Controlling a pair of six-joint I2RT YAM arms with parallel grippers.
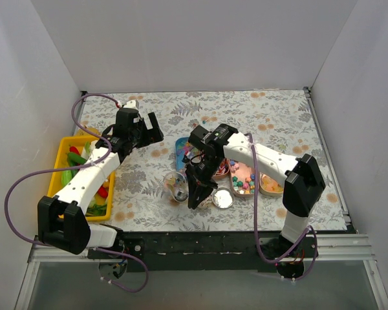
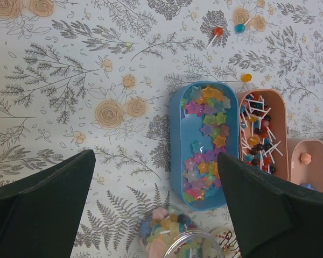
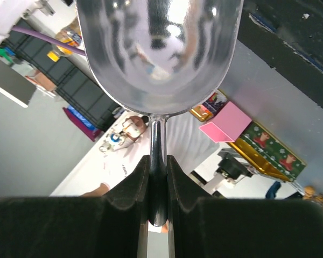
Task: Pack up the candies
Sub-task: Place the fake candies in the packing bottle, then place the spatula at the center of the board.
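Glossy, probably steel scoop (image 3: 159, 54) in right pincer (image 3: 157, 167)

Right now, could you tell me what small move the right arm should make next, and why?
Probably swing the scoop over to the star candies in the blue tray for a load: the right gripper is shut on its handle, its bowl looks empty, and the jar stands close beside that tray.

Plain white walls (image 1: 181, 45) enclose a table (image 1: 278, 116) (floral-patterned cloth), evenly lit.
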